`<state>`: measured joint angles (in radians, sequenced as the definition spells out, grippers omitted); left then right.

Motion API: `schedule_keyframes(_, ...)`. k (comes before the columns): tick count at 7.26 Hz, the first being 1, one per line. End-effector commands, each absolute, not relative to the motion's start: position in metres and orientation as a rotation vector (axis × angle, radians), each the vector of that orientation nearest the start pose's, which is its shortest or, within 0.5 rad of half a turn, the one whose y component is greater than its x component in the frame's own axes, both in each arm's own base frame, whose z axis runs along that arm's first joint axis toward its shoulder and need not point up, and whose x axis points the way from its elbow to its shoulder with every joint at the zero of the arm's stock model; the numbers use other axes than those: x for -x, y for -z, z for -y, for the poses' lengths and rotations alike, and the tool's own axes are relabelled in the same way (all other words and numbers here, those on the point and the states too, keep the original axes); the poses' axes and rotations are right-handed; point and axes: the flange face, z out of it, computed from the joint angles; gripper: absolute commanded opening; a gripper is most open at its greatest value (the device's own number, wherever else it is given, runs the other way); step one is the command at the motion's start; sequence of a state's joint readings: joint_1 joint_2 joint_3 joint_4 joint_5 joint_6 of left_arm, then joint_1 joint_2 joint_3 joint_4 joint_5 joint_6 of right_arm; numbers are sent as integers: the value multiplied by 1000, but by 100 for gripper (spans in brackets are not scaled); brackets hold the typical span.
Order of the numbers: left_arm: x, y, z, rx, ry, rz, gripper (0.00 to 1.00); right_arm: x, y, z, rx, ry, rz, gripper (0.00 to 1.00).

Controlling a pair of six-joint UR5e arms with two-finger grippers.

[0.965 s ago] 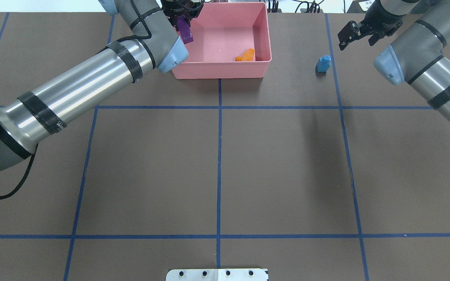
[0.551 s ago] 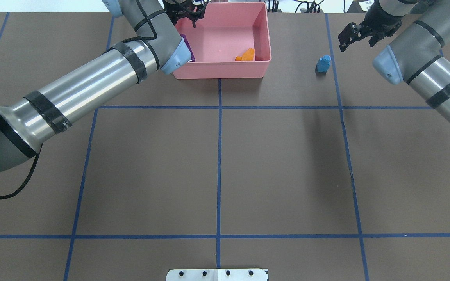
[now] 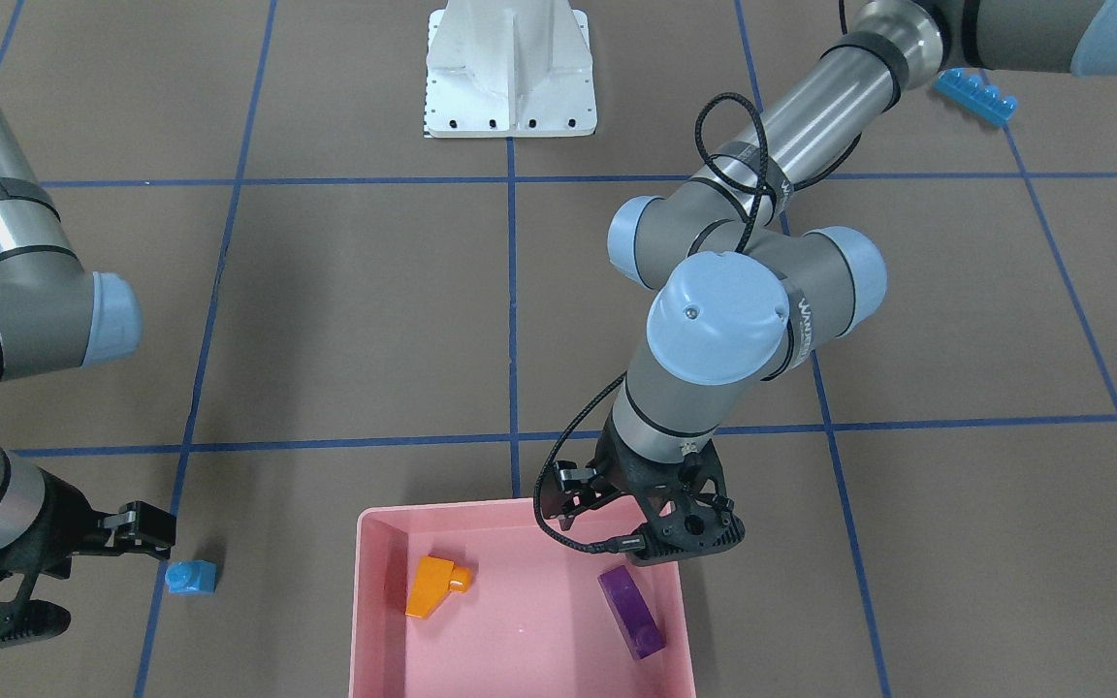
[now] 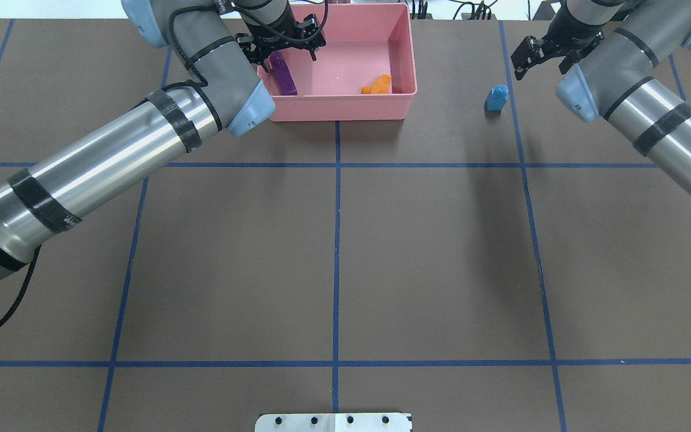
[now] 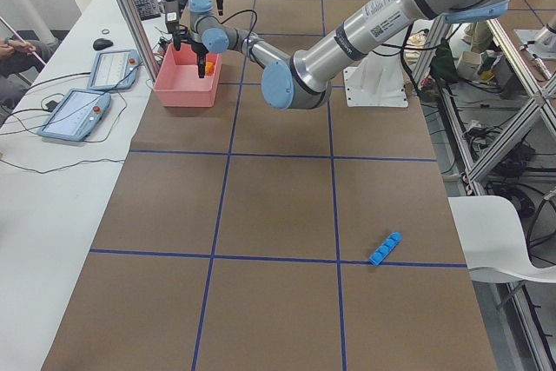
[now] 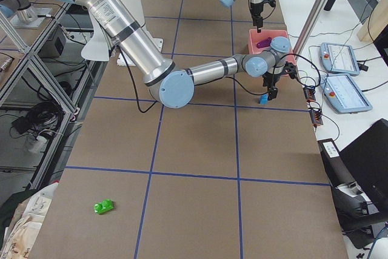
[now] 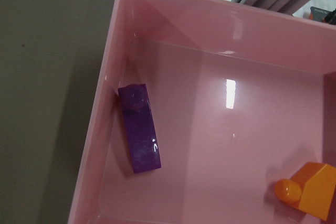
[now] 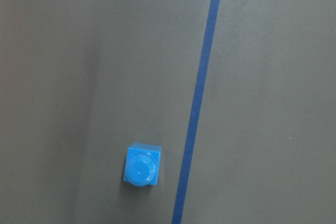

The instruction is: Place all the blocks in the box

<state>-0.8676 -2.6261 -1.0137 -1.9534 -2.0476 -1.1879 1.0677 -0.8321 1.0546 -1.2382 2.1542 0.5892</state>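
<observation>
The pink box (image 4: 339, 109) stands at the table's far edge. Inside it lie the orange block (image 4: 379, 85) and the purple block (image 4: 284, 75), the purple one along a side wall (image 7: 139, 129). My left gripper (image 4: 285, 51) hangs open and empty just above the purple block (image 3: 632, 612). A tiny blue block (image 4: 496, 98) stands on the table to the box's right. My right gripper (image 4: 541, 63) is open, up and to the right of it. The long blue block (image 3: 977, 95) lies near the robot's side, and the green block (image 6: 103, 207) far off at the right end.
The white robot base (image 3: 510, 73) sits at the near middle edge. Blue tape lines (image 4: 336, 240) grid the brown table. Two tablets (image 5: 74, 110) lie on a white side table beyond the box. A white chair (image 5: 504, 241) stands off the table.
The left gripper has let go of the purple block, which now lies in the box. The left arm has drawn back a little. The right gripper has edged towards the tiny blue block.
</observation>
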Motion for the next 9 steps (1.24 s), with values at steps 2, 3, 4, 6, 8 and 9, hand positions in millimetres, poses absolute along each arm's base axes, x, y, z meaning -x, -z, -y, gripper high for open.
schedule_keyframes(2, -482, -162, 696, -146, 228, -973, 100, 381, -434, 744, -221, 38, 747, 99)
schedule_keyframes(3, -486, -160, 692, -143, 225, -978, 100, 390, -435, 738, -216, 50, 748, 95)
schedule_keyframes(4, -489, -160, 689, -142, 221, -979, 100, 396, -439, 734, -209, 58, 746, 68)
schedule_keyframes(6, -494, -160, 686, -140, 216, -980, 100, 398, -445, 731, -199, 56, 740, 0)
schedule_keyframes(8, -494, -157, 685, -143, 213, -985, 100, 381, -421, 746, -214, -4, 764, 0)
schedule_keyframes(9, -494, -155, 683, -146, 210, -990, 100, 376, -377, 760, -212, -121, 809, 0)
